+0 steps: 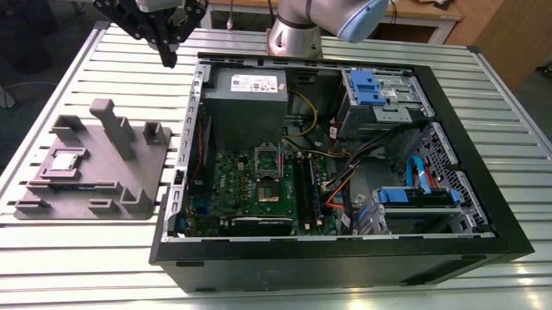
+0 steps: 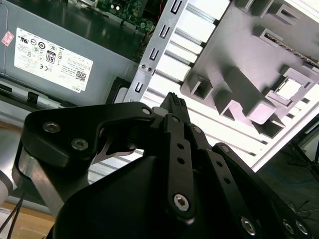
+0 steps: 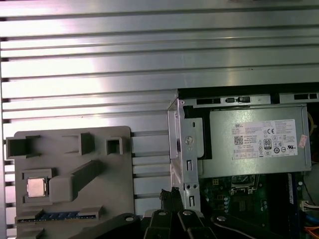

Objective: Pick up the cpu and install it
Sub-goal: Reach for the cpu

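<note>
Black jaws closed, hovering over table (image 1: 82,81), well apart from cpu (image 1: 66,161).

Slatted metal table (image 1: 77,258), wooden furniture (image 1: 507,35) behind

1 cpu (image 1: 67,160), 1 fixture (image 1: 145,169), 1 PC (image 1: 345,259)

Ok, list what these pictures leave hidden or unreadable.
cpu: its corner mark is too small in all views.
Socket: pins too small in the exterior view.
Fixture: one end cut off by the edge and the tool in the first wrist view.
Motherboard: mostly cut off by the edge in the second wrist view.
</note>
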`<action>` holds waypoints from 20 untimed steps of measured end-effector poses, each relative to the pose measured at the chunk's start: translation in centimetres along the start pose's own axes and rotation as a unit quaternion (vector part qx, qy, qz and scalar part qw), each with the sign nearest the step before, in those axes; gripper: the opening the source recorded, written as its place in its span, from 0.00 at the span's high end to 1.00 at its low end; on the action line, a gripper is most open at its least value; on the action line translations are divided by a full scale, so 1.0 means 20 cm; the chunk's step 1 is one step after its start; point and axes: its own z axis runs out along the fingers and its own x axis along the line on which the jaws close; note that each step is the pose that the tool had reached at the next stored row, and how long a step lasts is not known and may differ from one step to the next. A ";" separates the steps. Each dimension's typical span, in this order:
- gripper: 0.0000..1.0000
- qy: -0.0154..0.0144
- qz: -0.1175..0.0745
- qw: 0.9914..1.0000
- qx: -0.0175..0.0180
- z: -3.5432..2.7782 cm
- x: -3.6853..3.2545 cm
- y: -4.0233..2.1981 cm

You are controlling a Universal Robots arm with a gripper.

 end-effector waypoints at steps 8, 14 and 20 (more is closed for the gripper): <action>0.90 0.000 0.000 1.000 0.000 -0.001 0.030 -0.002; 0.90 -0.001 0.000 1.000 0.000 -0.002 0.054 -0.004; 0.90 -0.001 0.000 1.000 0.000 -0.003 0.089 -0.007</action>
